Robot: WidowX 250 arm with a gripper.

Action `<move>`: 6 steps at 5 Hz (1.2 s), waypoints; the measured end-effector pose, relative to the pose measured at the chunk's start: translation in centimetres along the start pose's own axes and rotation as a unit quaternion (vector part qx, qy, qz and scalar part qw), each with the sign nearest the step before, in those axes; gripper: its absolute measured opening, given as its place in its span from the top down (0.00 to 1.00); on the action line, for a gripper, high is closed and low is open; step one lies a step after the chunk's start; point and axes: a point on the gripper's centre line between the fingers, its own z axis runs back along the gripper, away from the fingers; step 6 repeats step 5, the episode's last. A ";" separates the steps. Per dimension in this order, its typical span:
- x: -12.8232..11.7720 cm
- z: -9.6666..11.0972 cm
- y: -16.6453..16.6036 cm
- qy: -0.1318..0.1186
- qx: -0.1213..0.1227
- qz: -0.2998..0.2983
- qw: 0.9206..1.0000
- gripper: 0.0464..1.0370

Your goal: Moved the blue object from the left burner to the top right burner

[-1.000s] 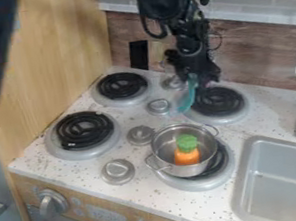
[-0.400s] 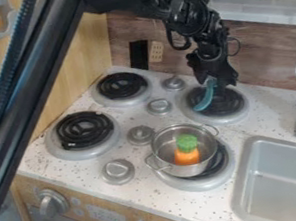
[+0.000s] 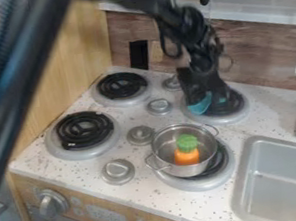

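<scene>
The black gripper (image 3: 208,94) is low over the top right burner (image 3: 238,116), at the burner's left and middle part. Right against its lower end is the blue object (image 3: 200,104), at the left side of that burner. The upper part of the blue object is hidden by the gripper, and I cannot tell whether it rests on the coil. The left burner (image 3: 84,130) has a bare black coil.
A metal pot (image 3: 161,154) holding an orange and green toy (image 3: 186,151) stands on the front right burner. The back left burner (image 3: 122,85) is bare. Several round metal knobs stand between the burners. A sink (image 3: 285,167) is at the right.
The gripper and blue object first moved right to the top right burner. Since then the gripper has come lower and slightly left, and the blue object shows less of its length.
</scene>
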 end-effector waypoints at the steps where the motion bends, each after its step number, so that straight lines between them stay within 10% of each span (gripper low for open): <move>1: -0.4 3.5 0.8 0.010 -0.006 0.027 1.000 0.04; 2: -2.0 6.0 1.7 0.036 -0.013 0.053 0.998 0.04; 4: -6.9 8.7 4.4 0.177 -0.082 0.129 0.972 0.04; 6: -7.2 9.8 4.2 0.183 -0.086 0.125 0.971 0.04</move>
